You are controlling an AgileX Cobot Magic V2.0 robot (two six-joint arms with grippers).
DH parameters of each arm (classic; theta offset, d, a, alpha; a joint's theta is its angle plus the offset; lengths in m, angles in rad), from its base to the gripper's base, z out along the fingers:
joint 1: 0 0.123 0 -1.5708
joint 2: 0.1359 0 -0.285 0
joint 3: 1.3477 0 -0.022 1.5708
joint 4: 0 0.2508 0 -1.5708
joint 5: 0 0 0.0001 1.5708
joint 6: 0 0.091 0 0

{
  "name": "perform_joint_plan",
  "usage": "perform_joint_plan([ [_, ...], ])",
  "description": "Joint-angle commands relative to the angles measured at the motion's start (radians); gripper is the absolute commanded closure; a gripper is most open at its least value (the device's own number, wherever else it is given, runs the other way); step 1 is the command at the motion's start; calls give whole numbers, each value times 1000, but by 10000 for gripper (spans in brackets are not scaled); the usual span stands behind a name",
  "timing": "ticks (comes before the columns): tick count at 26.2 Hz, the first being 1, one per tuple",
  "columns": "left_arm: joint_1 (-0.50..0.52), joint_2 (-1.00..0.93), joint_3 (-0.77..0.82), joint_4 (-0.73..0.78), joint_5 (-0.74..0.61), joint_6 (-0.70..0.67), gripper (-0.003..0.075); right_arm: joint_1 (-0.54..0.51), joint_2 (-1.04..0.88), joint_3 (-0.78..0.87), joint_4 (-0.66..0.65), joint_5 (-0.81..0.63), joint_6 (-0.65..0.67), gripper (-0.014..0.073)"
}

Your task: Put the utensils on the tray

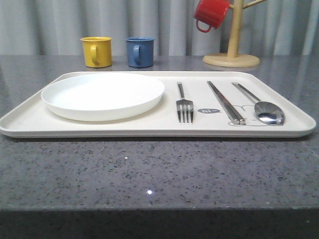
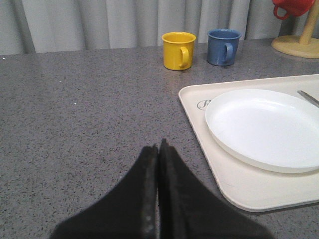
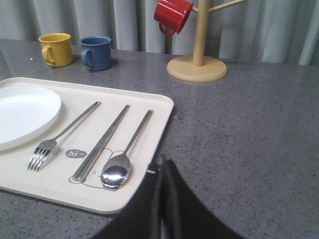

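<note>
Currently fork, chopsticks and spoon lay on the tray, right of the white plate; both end effectors clenched, empty.

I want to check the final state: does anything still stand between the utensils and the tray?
Nothing visible does. The fork, chopsticks and spoon already lie side by side on the tray, beside the white plate. Both the left gripper and right gripper are shut and empty.

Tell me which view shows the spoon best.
The right wrist view: the spoon lies close and whole on the tray, beside the chopsticks. The front view shows it whole too, but farther and foreshortened.
</note>
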Motion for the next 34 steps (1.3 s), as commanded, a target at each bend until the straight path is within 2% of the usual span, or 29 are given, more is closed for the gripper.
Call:
perform_joint_plan([
  [1, 2, 7, -30, -10, -83, -8, 738, -3, 11, -25, -13, -86, -9, 662],
  [23, 2, -3, -22, 5, -86, -8, 738, -3, 11, -25, -13, -86, -9, 662],
  [29, 53, -109, 66, 7, -110, -8, 738, -3, 11, -25, -13, -86, -9, 662],
  [34, 102, -211, 181, 2, -233, -8, 738, -3, 11, -25, -13, -86, -9, 662],
])
